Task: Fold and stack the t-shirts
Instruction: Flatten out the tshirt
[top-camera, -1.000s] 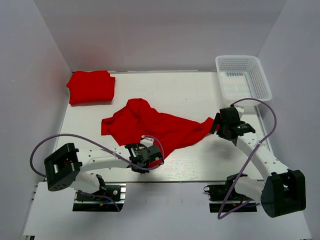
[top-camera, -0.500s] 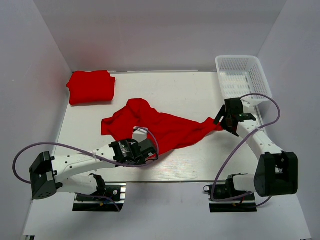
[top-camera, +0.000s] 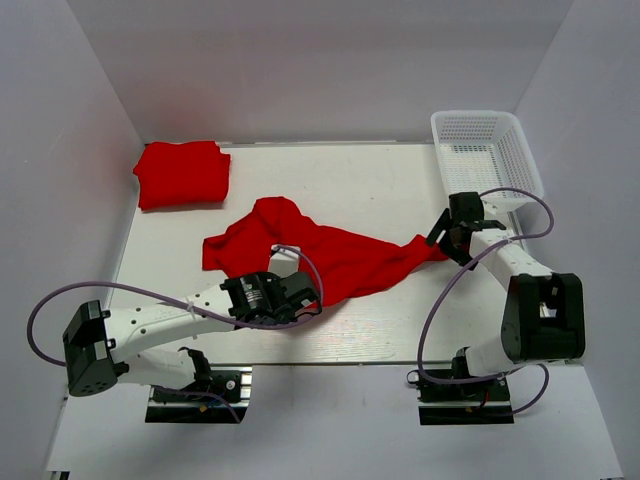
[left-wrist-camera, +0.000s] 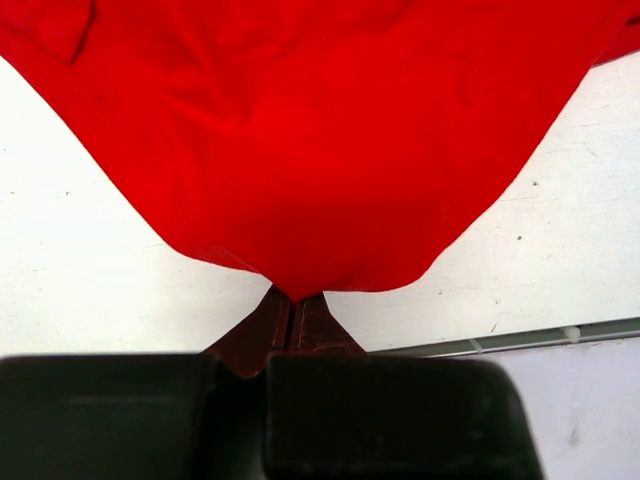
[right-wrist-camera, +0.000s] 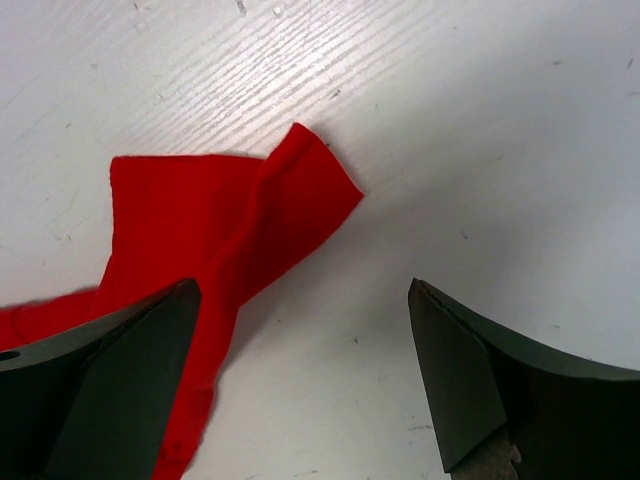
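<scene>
Red knit cloth, matte and unprinted, is making up both of the 2 t-shirts on the white wood-grained table (top-camera: 380, 180). At the left rear corner, the folded t-shirt (top-camera: 182, 173) is lying as a flat, roughly square pad with soft rounded edges, well apart from both arms. Nearer the front, the left gripper (left-wrist-camera: 296, 305) is pinching the near hem of the crumpled t-shirt (top-camera: 320, 255). Its fingers are pressing together on a small peak of cloth, from which the fabric is fanning out in shallow folds. This shirt is sprawling across the middle of the table as an irregular, wrinkled sheet, with 1 narrow tongue reaching rightward. At that tongue's tip, the right gripper (right-wrist-camera: 302, 295) is hovering with its dark wedge-shaped fingers spread wide, holding nothing. The pointed red corner (right-wrist-camera: 300, 180) is lying just ahead of the gap, and 1 finger is overlapping the cloth in the wrist view. At the right rear, the white plastic mesh basket (top-camera: 487, 150) is standing, rigid and open-topped. Judging from its drape, the cloth is light and limp, and is likely to sag and bunch wherever it is unsupported. Hems, shoulder seams and corners are therefore offering the surest holds, taken at 2 well-separated points so that an edge is pulling taut for folding.
</scene>
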